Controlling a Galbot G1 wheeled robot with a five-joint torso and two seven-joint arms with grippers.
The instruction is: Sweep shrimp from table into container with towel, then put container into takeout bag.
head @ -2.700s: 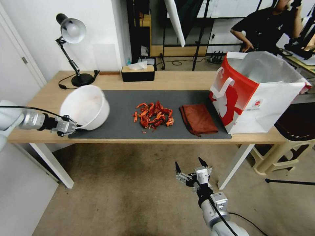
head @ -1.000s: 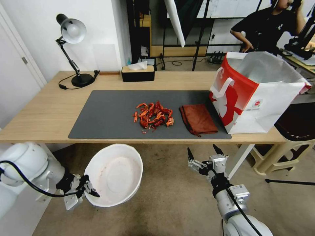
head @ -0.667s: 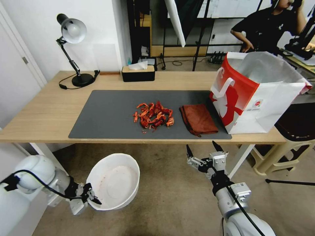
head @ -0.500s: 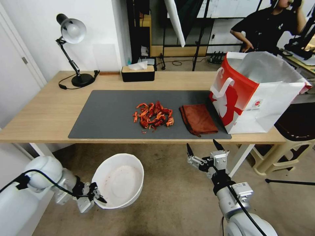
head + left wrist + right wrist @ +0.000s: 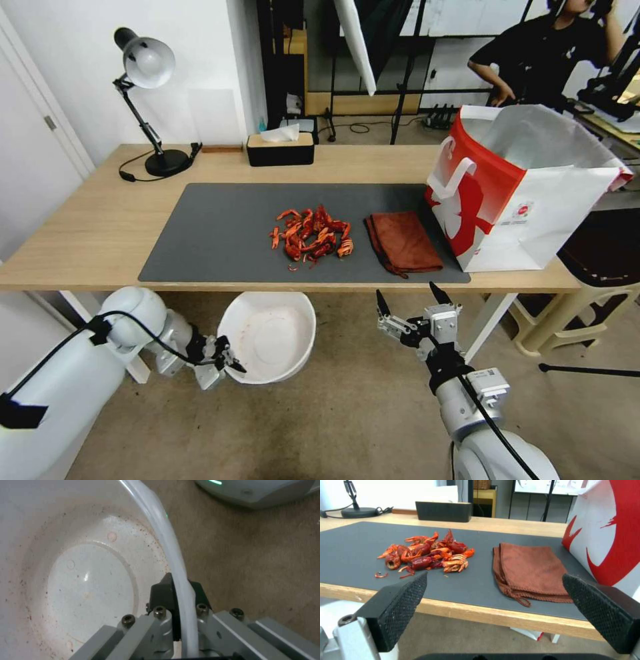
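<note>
A heap of red-orange shrimp (image 5: 311, 237) (image 5: 425, 553) lies mid-mat on the light-wood table (image 5: 87, 227). To its right lies the folded rust-brown towel (image 5: 403, 241) (image 5: 528, 571), then the red and white takeout bag (image 5: 520, 190) (image 5: 610, 530). Below the table's front edge, under the shrimp, my left gripper (image 5: 227, 362) (image 5: 178, 592) is shut on the rim of the white container (image 5: 270, 337) (image 5: 66, 562), which is held off the floor with its mouth up. My right gripper (image 5: 410, 300) (image 5: 493, 610) hangs open in front of the table edge, before the towel.
A dark grey mat (image 5: 220, 233) covers the table's middle. A desk lamp (image 5: 148, 100) stands back left and a black tissue box (image 5: 280, 148) at the back centre. A beige stool (image 5: 580, 300) stands right of the table. Carpeted floor lies below.
My left gripper took the container off the mat's left end, lowered it below the table and carried it right, up toward the front edge. The right gripper rose closer to the table edge.
</note>
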